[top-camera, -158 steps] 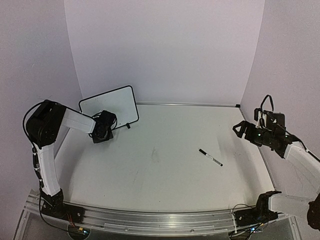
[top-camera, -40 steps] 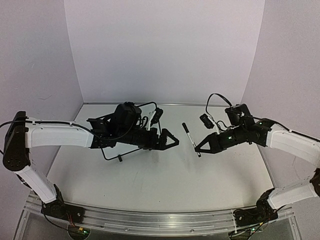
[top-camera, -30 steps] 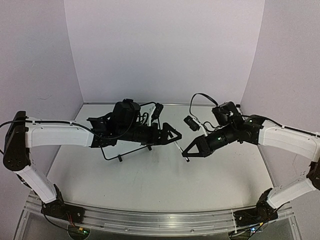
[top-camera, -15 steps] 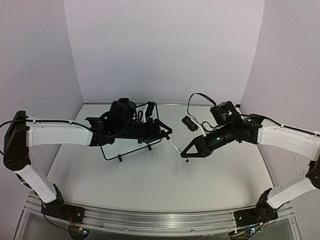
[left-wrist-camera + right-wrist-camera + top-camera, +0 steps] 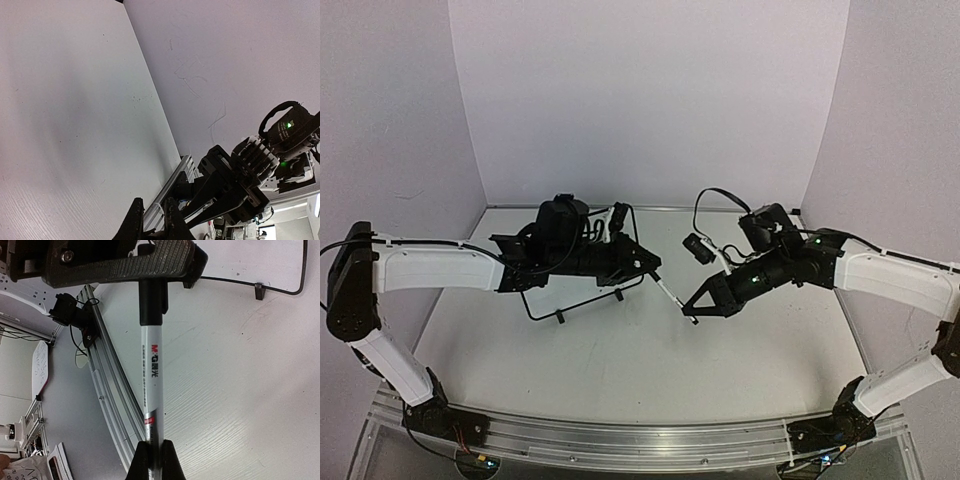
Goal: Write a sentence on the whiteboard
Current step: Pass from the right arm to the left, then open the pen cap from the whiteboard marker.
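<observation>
The whiteboard [image 5: 572,298] lies flat on the table, mostly hidden under my left arm; its black frame and feet show. It also appears in the right wrist view as the whiteboard [image 5: 250,260]. No sentence is in view on the parts that show. A white marker [image 5: 672,296] hangs in the air between the arms. My right gripper [image 5: 693,309] is shut on its barrel [image 5: 151,370]. My left gripper [image 5: 651,268] is shut on the black cap [image 5: 151,302], with one ribbed finger [image 5: 125,262] pressed over it. In the left wrist view the left gripper [image 5: 152,222] stands nearly closed.
The white tabletop [image 5: 620,380] spreads in front of both arms. An aluminium rail [image 5: 620,440] runs along the near edge. Pale walls [image 5: 650,100] close in the back and sides. The right arm's cable [image 5: 715,195] loops above its wrist.
My left gripper went from wide open to closed on the marker's cap. The right gripper kept its hold on the marker and barely moved.
</observation>
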`<action>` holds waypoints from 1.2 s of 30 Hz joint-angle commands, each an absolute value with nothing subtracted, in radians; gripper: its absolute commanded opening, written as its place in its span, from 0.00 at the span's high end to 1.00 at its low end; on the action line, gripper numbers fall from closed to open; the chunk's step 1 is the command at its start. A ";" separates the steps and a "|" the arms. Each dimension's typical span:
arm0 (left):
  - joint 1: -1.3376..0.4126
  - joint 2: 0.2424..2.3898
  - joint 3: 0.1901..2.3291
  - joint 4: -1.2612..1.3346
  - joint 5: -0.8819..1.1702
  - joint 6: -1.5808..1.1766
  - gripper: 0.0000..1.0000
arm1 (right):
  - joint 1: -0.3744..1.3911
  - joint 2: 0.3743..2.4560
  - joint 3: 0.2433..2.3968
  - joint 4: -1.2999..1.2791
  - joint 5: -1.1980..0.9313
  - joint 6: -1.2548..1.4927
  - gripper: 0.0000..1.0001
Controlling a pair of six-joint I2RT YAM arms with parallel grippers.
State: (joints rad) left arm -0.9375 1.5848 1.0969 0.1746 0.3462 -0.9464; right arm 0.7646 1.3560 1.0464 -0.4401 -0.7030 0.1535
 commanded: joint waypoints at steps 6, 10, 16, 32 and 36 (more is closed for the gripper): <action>-0.931 1.563 1.082 0.193 0.351 -0.950 1.00 | 0.769 1.342 1.106 -0.438 -0.586 0.153 1.00; -0.902 1.504 1.017 0.250 0.270 -0.991 1.00 | 0.769 1.287 1.098 -0.392 -0.470 0.212 0.39; -0.884 1.395 0.928 0.415 0.134 -0.998 1.00 | 0.769 1.173 0.933 -0.058 -0.369 0.459 0.13; -0.865 1.319 0.844 0.677 0.150 -1.053 1.00 | 0.769 1.352 0.753 0.804 -0.567 0.851 0.19; -0.864 1.325 0.832 0.713 0.154 -1.067 1.00 | 0.774 1.407 0.772 0.911 -0.627 0.902 0.28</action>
State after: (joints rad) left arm -0.8692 1.3521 0.8453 0.6278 0.1369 -1.0493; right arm 0.7685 1.3627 0.7330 0.6985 -0.5384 0.8219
